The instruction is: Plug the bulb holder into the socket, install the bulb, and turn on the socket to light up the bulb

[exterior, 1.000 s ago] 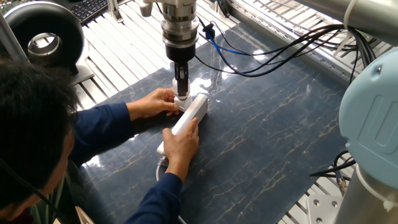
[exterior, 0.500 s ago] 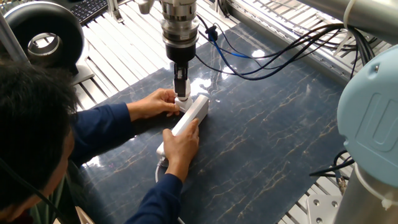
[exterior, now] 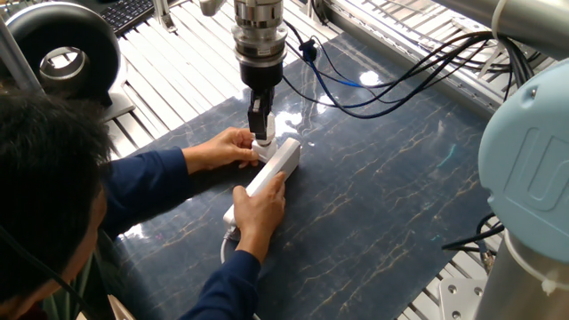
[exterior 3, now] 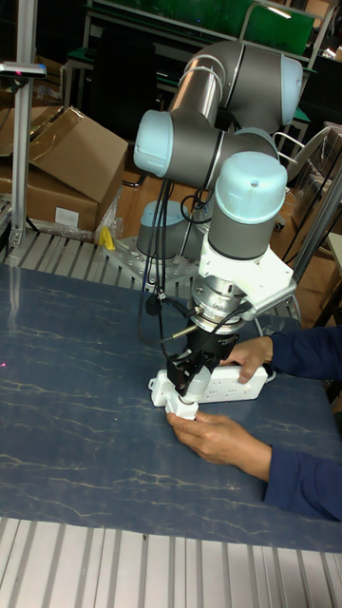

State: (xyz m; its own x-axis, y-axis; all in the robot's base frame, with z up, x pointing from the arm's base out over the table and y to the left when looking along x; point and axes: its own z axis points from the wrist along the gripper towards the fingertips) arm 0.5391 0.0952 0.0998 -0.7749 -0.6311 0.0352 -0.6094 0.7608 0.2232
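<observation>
The socket [exterior: 277, 164] is a long white power strip lying on the dark blue mat [exterior: 391, 187]. One of a person's hands holds it, the other holds the white bulb holder at its far end [exterior: 222, 147]. My gripper [exterior: 260, 127] points straight down over the strip's far end, shut on the white bulb in the bulb holder [exterior: 261, 140], which touches the strip's top. In the tall view the gripper [exterior 3: 186, 388] holds the bulb in that bulb holder [exterior 3: 182, 409] at the end of the socket [exterior 3: 228, 380]. The bulb is between my gripper's fingers.
The person's head [exterior: 40, 178] and blue sleeves fill the left foreground. A black round device [exterior: 62, 53] stands at the back left. Black and blue cables [exterior: 400, 76] trail from the arm over the mat. Cardboard boxes [exterior 3: 66, 161] sit behind the table.
The gripper with the white bulb has turned slightly, and the strip's far end has hardly moved. The hands keep their hold.
</observation>
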